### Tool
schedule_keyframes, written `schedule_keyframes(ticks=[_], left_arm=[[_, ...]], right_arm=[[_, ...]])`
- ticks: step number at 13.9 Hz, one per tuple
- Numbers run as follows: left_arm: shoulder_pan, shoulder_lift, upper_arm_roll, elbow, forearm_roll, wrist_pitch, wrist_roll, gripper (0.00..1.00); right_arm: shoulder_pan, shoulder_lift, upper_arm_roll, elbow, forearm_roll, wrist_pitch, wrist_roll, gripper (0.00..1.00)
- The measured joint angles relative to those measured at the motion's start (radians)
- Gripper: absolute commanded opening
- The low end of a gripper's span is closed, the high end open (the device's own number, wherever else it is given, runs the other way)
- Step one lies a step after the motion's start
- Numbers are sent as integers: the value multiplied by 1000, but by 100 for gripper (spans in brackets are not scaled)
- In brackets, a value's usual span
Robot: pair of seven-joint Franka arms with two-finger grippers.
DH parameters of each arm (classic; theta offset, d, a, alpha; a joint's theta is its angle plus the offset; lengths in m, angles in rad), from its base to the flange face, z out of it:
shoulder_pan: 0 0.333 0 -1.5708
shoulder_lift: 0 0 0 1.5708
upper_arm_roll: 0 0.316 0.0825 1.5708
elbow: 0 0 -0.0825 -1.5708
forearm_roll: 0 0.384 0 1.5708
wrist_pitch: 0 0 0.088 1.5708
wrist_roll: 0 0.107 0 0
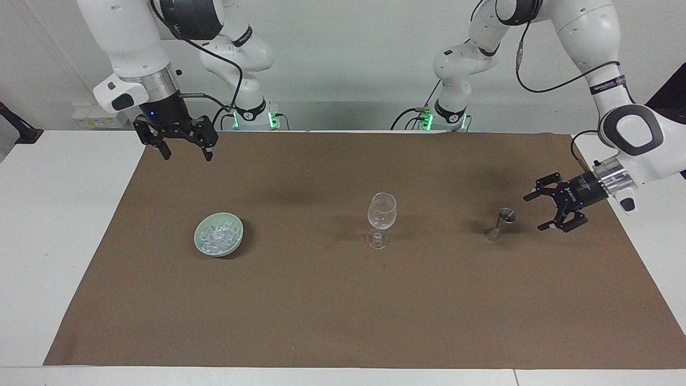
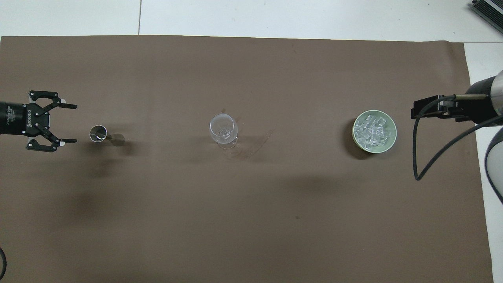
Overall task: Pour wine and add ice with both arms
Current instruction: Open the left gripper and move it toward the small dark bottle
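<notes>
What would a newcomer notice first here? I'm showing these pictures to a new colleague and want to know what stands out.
Probably the wine glass standing upright mid-mat, in a row between a green bowl of ice toward the right arm's end and a small metal measuring cup toward the left arm's end. The left claw is open, higher than that cup, apart from it. The right claw waits, open, high over the mat's edge.

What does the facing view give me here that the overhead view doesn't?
The facing view shows more of both arms, the right gripper open and raised nearer the robots than the dish, and the left gripper higher than the jigger.

Only the overhead view looks straight down into the wine glass and jigger mouth, with the open left gripper in line with the jigger.

Both show the ice in the green dish, glass between dish and jigger.
</notes>
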Motion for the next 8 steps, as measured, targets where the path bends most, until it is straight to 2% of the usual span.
schedule_keyframes(ticks=[4, 8], left_arm=[[53, 104, -2, -1, -90, 18, 10, 100], [60, 126, -8, -39, -172, 20, 95, 100]], right_arm=[[0, 0, 0, 0, 0, 0, 0, 100], [0, 0, 0, 0, 0, 0, 0, 100]])
